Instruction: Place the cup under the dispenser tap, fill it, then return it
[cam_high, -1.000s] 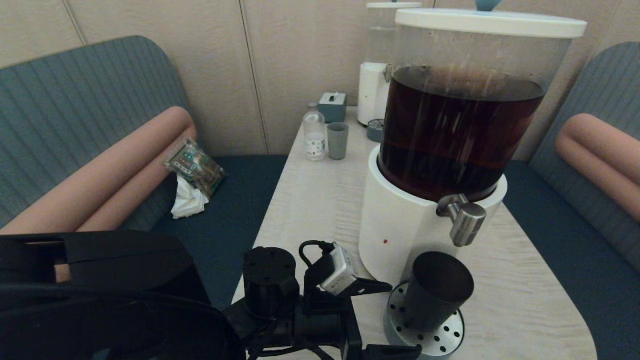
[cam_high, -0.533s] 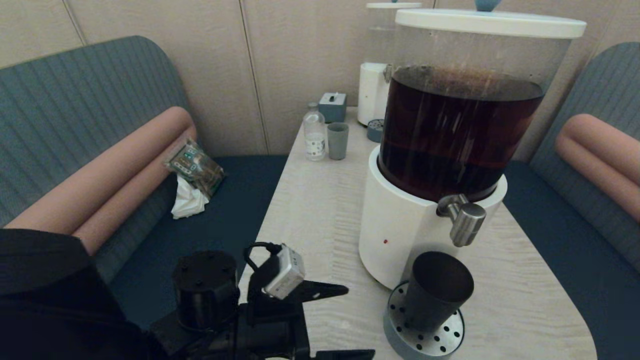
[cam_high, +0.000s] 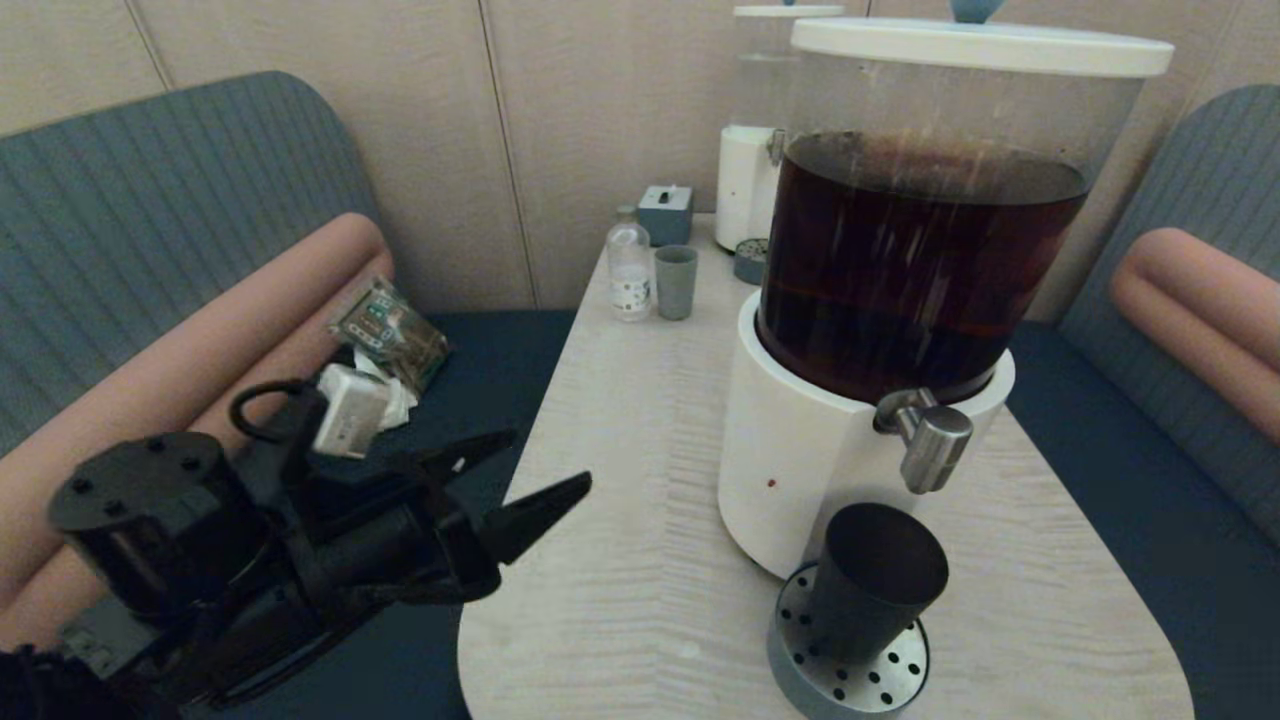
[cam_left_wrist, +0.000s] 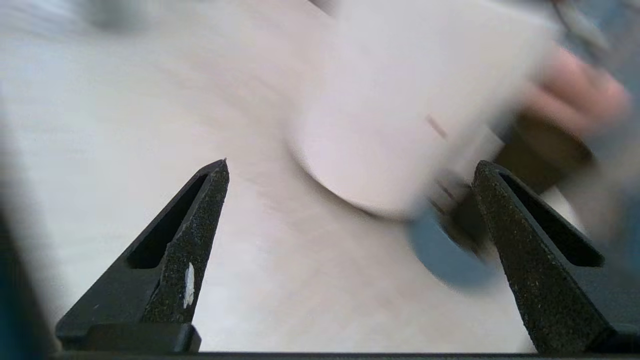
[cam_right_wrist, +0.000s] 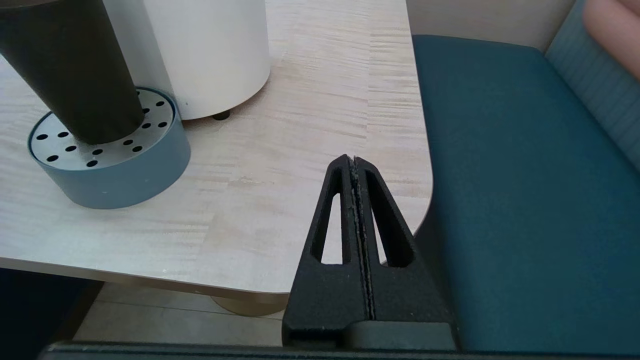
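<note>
Cup (cam_high: 878, 580): we see it upright on the perforated drip tray (cam_high: 880, 680), directly below the dispenser tap (cam_high: 930, 440).
Left gripper (cam_high: 535, 470): released, fingers spread, holding nothing, at the bench's (cam_high: 640, 420) left edge, well apart from the cup.
Right gripper (cam_right_wrist: 354, 165): clenched empty, near the bench's right corner.

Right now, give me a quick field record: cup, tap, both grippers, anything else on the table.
cup: upright on the perforated drip tray, below the dispenser tap
flow: none visible
left gripper: open, empty, at the table's left edge, apart from the cup
right gripper: shut, empty, at the table's near right corner
table far end: small bottle, grey-green cup
</note>
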